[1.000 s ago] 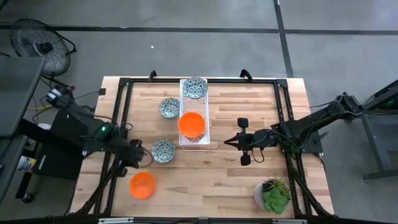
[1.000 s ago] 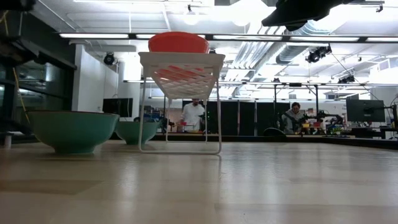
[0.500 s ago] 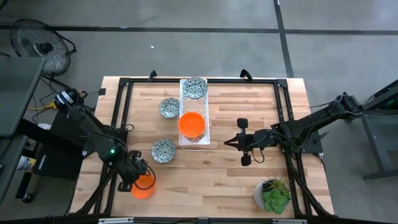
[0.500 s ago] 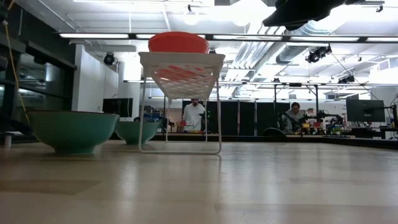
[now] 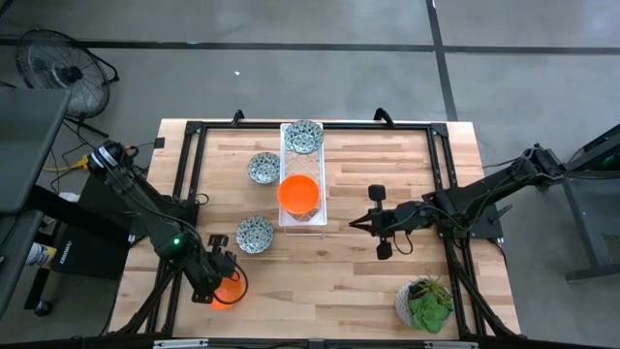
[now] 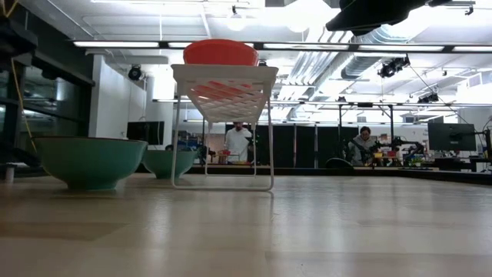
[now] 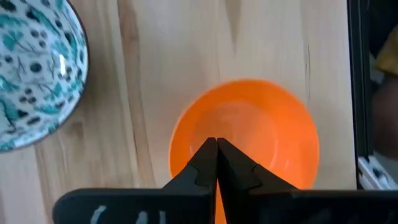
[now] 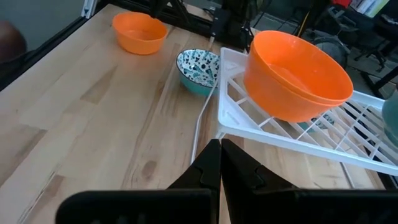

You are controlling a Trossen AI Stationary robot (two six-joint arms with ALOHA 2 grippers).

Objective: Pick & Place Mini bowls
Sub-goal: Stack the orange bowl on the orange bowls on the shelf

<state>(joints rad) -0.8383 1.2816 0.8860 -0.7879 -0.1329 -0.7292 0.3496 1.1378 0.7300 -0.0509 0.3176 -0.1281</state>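
Since the earlier frames the left arm has swung from beside the patterned bowl toward the worktop's (image 5: 368, 281) near left corner, so that the left gripper (image 7: 216, 148) now hangs directly over the loose orange bowl (image 7: 245, 134), its jaws pressed together above the bowl's hollow; the right arm has not moved. Right gripper (image 8: 220, 151): jaws together, empty, waiting to the right of the white tray (image 5: 285, 219) and pointing at it. Bowls visible from above: one orange bowl in the tray (image 5: 298, 194), one patterned bowl at the tray's far end (image 5: 304, 137), two patterned bowls on the bare wood left of the tray, the farther (image 5: 263, 168) and the nearer (image 5: 255, 234), and the loose orange bowl under the left gripper. Only five bowls can be made out. Step in hand, as judged: the approach to picking the loose orange bowl. Next move: the jaws must part, one finger must drop inside the rim and one outside, then close on the wall before any lift; shut jaws lowered as they are would only press into the bowl's floor.
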